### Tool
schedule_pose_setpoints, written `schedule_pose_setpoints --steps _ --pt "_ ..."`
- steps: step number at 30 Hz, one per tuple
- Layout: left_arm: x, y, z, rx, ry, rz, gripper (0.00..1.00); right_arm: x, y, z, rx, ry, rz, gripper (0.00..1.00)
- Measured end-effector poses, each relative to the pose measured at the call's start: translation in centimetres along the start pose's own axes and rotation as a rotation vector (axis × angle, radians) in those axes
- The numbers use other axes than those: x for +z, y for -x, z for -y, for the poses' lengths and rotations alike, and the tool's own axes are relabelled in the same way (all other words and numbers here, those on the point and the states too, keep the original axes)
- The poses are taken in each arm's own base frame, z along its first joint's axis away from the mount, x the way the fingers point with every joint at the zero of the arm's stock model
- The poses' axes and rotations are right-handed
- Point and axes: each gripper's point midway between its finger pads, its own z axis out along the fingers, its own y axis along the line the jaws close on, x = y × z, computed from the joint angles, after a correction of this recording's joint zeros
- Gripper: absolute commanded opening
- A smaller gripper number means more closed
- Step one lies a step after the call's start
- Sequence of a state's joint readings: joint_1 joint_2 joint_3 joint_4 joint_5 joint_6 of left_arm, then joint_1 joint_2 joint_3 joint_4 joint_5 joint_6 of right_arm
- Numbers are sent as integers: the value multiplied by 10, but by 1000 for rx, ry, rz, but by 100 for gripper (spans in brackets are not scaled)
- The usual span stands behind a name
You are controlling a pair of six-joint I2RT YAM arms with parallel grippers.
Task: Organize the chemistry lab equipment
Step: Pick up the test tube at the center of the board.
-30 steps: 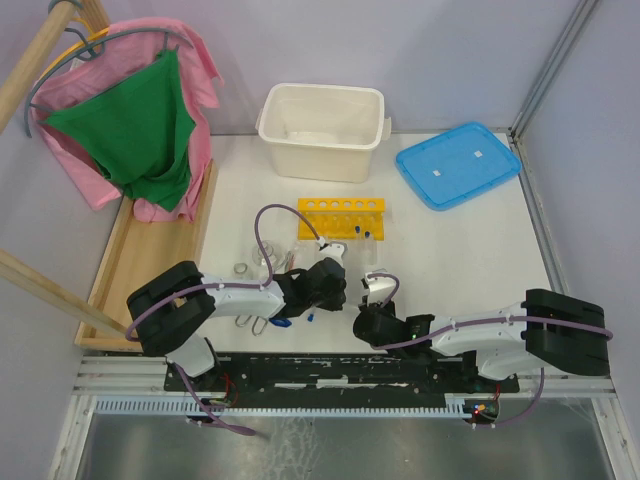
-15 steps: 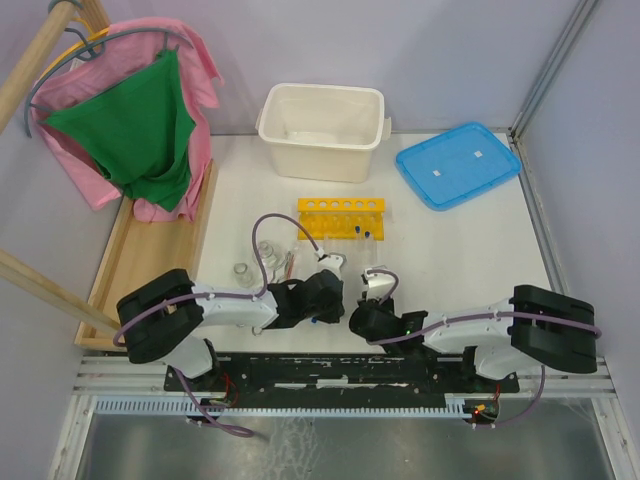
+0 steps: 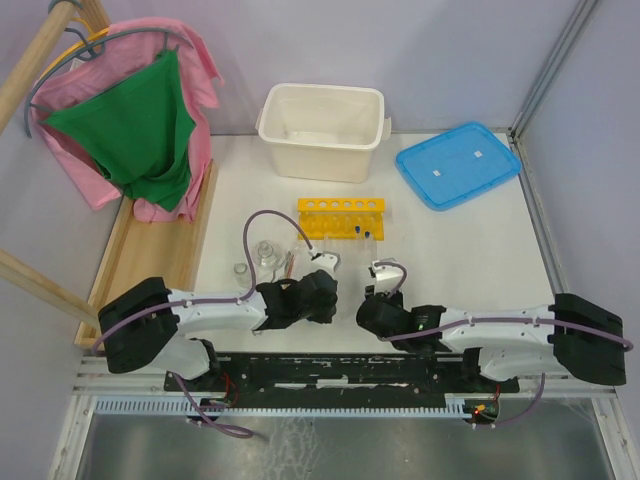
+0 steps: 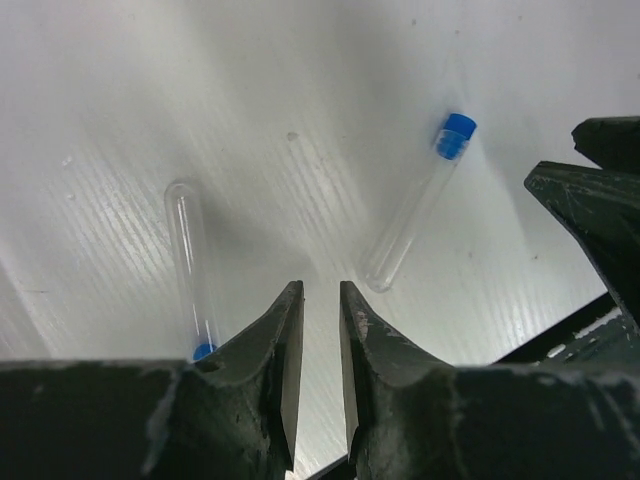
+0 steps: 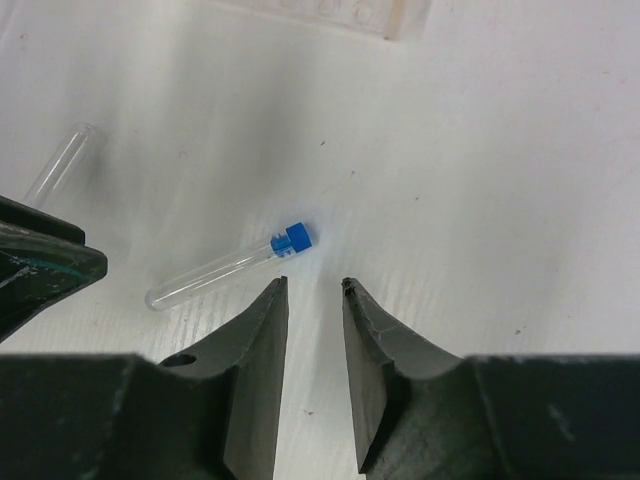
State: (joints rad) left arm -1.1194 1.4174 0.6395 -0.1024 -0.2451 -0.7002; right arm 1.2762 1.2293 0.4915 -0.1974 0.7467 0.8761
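Bright diffuse light, faint shadows beside tubes (image 4: 415, 205), sheen on table (image 4: 120, 80)

No writing, label or number can be read anywhere.

1. Finding: a robotics test cell dressed with lab props. Behind my left fingers (image 4: 280, 345) and right fingers (image 5: 262, 345), a black mounting rail (image 3: 300, 363) carries my arms.
2. Beyond both: a white table (image 3: 470, 250), plain lilac walls (image 3: 450, 60), a metal corner post (image 3: 550, 68).
3. Props: capped tube (image 5: 228, 267) just ahead of my right fingers; yellow test-tube rack (image 3: 342, 218) farther ahead; garments (image 3: 140, 130) on a wooden stand (image 3: 150, 250) far ahead-left.
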Motion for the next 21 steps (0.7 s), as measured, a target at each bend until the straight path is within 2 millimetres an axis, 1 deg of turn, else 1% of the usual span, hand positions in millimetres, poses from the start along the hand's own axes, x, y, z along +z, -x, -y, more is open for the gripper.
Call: schedule_pose_setpoints --steps 4,11,17,21 --pt "-6 5 10 44 -40 16 28 -10 10 7 17 -6 0 39" --pt "-8 2 26 141 -95 1 28 -22 16 25 40 -43 -15 39" --pt "-5 -6 30 189 -107 -25 28 -29 19 35 52 -61 -12 40" --pt "1 -8 31 202 -104 -32 28 -31 21 38 59 -62 -7 40"
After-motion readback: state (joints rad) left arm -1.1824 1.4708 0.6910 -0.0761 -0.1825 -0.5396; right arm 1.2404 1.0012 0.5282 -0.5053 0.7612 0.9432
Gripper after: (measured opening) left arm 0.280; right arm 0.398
